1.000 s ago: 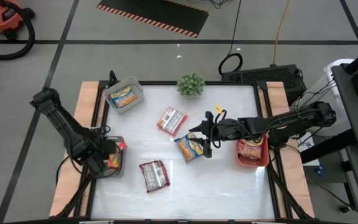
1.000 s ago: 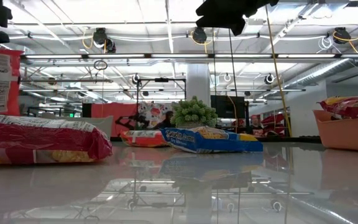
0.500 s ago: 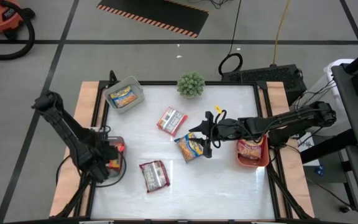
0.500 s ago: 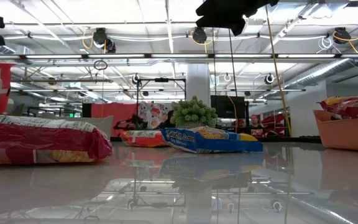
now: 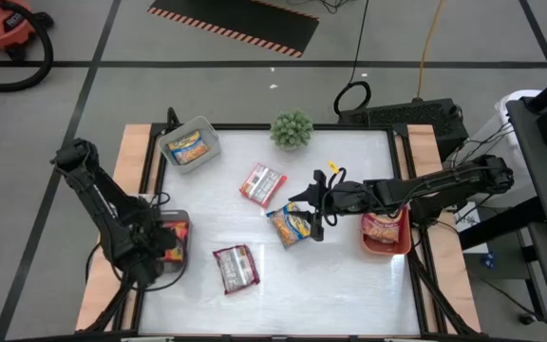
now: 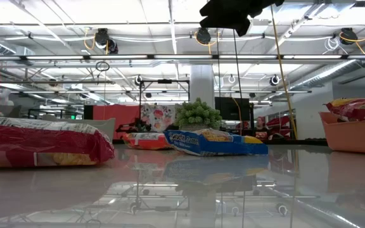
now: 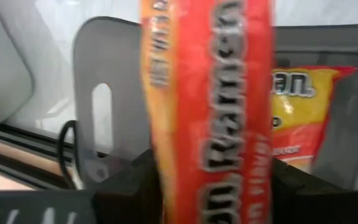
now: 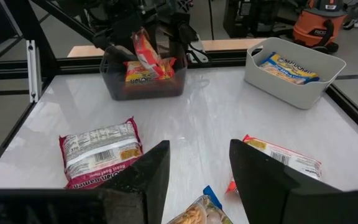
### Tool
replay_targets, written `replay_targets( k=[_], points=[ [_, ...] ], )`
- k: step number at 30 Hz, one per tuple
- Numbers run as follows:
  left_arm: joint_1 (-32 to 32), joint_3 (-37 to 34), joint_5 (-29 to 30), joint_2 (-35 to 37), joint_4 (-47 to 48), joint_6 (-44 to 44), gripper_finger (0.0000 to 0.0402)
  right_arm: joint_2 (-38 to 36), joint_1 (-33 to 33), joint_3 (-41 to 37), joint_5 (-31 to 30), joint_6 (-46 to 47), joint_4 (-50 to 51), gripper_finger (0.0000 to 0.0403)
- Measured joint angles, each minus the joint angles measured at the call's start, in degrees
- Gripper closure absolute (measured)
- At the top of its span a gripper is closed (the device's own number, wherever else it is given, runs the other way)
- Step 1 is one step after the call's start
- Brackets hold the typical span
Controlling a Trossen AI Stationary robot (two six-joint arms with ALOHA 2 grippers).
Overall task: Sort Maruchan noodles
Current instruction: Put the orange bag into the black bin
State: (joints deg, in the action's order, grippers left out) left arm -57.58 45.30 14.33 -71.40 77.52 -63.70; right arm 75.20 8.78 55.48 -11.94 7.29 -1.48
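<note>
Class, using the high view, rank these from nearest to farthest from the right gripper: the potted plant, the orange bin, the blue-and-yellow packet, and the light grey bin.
1. Blue-and-yellow packet, right beside the right gripper, mid-table.
2. Orange bin, at the table's right edge.
3. Potted plant, at the far edge.
4. Light grey bin, in the far left corner.

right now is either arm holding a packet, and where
Left gripper holds a red packet by one end, over the dark bin. Right gripper is open, empty.
</note>
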Motion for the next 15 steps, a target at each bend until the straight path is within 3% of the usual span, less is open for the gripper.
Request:
replay_targets(
  k=[7, 15],
  points=[
    [-2.06, 0.0, -0.23, 0.0, -1.59, -4.61, 0.016, 0.0, 0.0, 0.0, 0.0, 0.0, 0.0, 0.0241],
    [-2.23, 0.02, -5.54, 0.29, -8.64, -3.21, 0.0151, 0.0, 0.0, 0.0, 0.0, -0.01, 0.0, 0.0241]
  ],
)
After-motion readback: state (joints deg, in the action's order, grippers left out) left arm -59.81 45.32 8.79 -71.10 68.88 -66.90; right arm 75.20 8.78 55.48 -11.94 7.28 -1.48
